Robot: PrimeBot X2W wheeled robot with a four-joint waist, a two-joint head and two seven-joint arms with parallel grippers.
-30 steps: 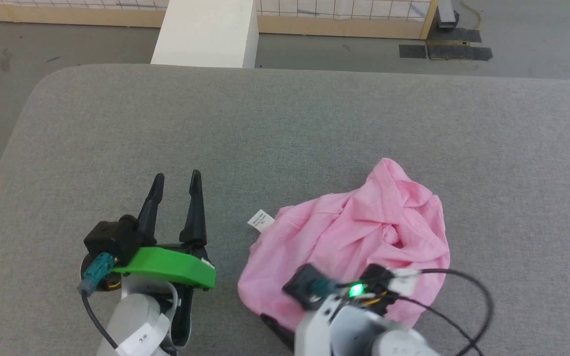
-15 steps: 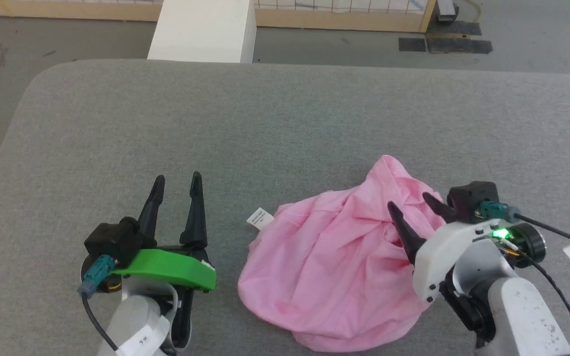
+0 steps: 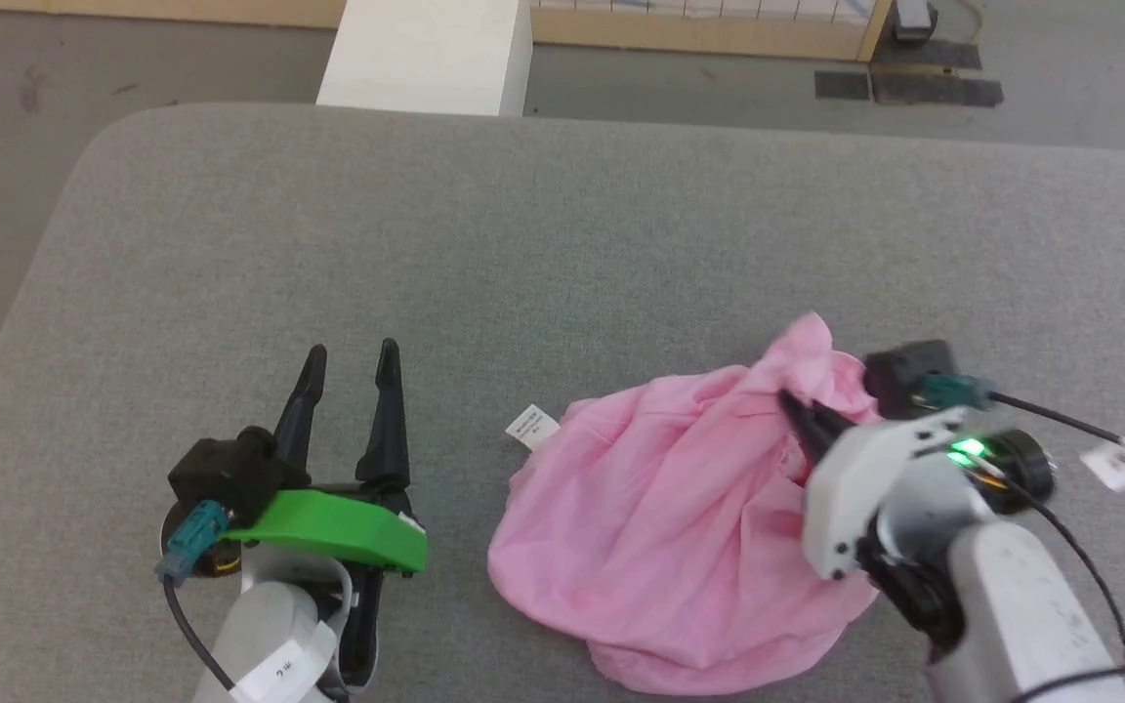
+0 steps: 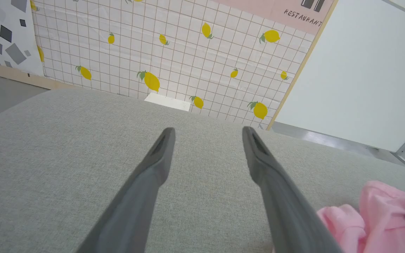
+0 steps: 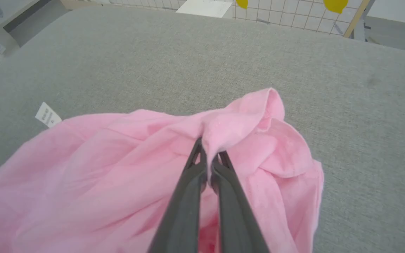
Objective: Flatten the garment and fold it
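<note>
**Right pincer clamped on the pink garment**

Your right gripper [image 3: 795, 408], at the right of the head view, has its fingers pressed together on a raised fold of the garment [image 3: 680, 527]. The right wrist view shows pink cloth pinched between the tips. The garment lies crumpled at lower centre-right on the grey padded surface [image 3: 562, 225], with its white label [image 3: 532, 427] poking out at its left edge (print too small to read). Your left gripper [image 3: 353, 351], at lower left, has its fingers apart and holds nothing. It seems to sit well above the surface.

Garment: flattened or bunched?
Bunched. The garment lies in a wrinkled heap on the grey surface, one fold pinched in the shut right gripper.
</note>
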